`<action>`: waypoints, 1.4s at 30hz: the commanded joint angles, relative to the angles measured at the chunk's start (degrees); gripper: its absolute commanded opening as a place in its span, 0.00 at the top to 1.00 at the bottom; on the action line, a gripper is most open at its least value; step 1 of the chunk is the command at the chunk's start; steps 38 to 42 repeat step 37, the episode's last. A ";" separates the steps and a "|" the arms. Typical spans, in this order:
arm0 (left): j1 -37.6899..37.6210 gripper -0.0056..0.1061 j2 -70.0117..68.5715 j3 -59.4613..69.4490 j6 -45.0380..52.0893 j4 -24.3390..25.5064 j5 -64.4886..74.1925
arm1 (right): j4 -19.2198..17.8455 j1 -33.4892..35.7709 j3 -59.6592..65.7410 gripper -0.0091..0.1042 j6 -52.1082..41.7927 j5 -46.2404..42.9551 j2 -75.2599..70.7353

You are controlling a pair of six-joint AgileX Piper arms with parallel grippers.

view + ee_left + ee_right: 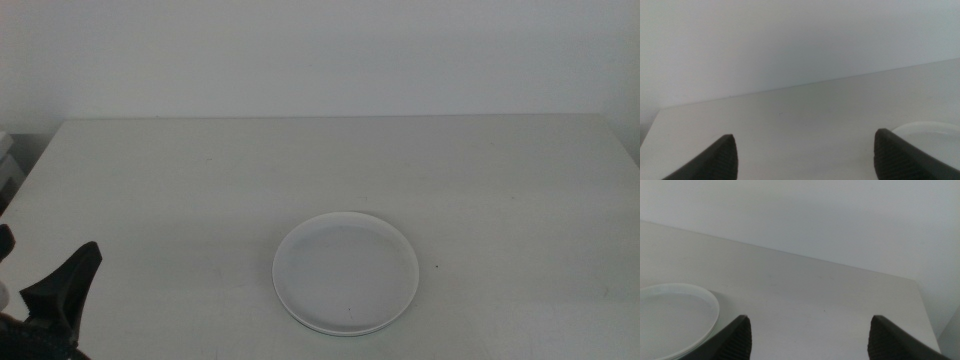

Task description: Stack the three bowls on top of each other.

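A stack of round, shallow bowls point(346, 272) sits on the white table a little right of centre, near the front. The top one is white. A second rim shows under its front edge. I cannot make out a mint green or a grey bowl by colour. My left gripper point(45, 252) is at the bottom left corner of the middle view, open and empty, well left of the stack. The stack shows beside its jaw in the left wrist view point(935, 140). My right gripper point(810, 330) is open and empty, out of the middle view. The stack lies ahead of it, to the left.
The white table point(200, 180) reaches back to a plain pale wall. Its far edge runs across the middle view, its left edge slants down at the left, and its right corner shows in the right wrist view point(915, 295).
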 commanded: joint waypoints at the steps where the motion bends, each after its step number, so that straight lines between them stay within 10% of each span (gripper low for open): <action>1: 0.03 0.02 0.33 -1.34 -0.41 -0.45 -4.77 | -0.69 -0.12 -0.99 0.40 -0.70 -4.07 -0.52; 17: 7.93 0.02 -18.75 11.01 -0.41 -1.32 0.34 | -9.48 -8.82 13.65 0.40 -0.70 -5.82 -15.17; 42: 9.15 0.02 -25.28 11.69 -0.41 -9.13 8.59 | -5.65 -9.07 18.09 0.40 -0.70 -5.95 -15.28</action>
